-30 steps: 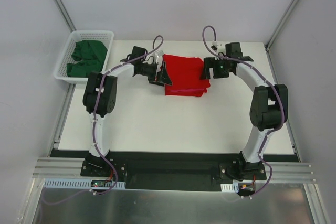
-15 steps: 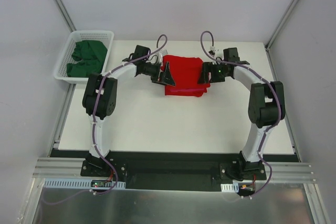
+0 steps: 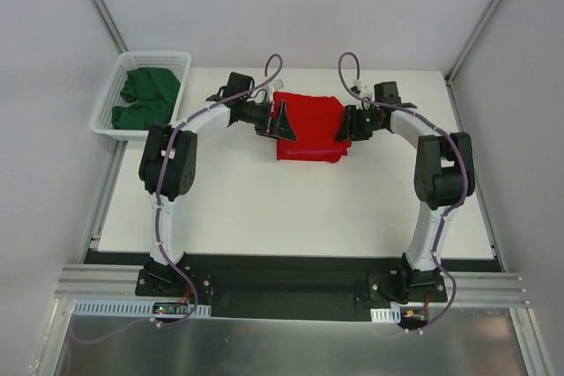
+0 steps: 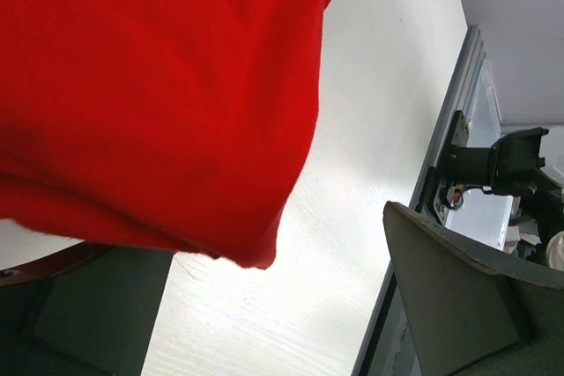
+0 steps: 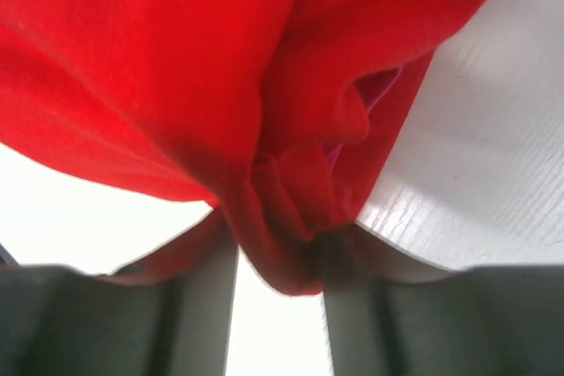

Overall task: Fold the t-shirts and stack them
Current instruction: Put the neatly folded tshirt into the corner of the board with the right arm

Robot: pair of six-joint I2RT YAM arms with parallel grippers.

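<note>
Right end effector point(image 5: 275, 257) pinches red t-shirt point(image 5: 159, 68), left end effector point(image 3: 284, 123) gapes; basket point(image 3: 105, 96) holds green t-shirts point(image 3: 145, 94).

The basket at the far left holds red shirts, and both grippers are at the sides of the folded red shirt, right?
Wrong on one point: the top external view shows the basket holding dark green shirts, not red ones. The left gripper and right gripper are indeed at the sides of the folded red shirt.
</note>
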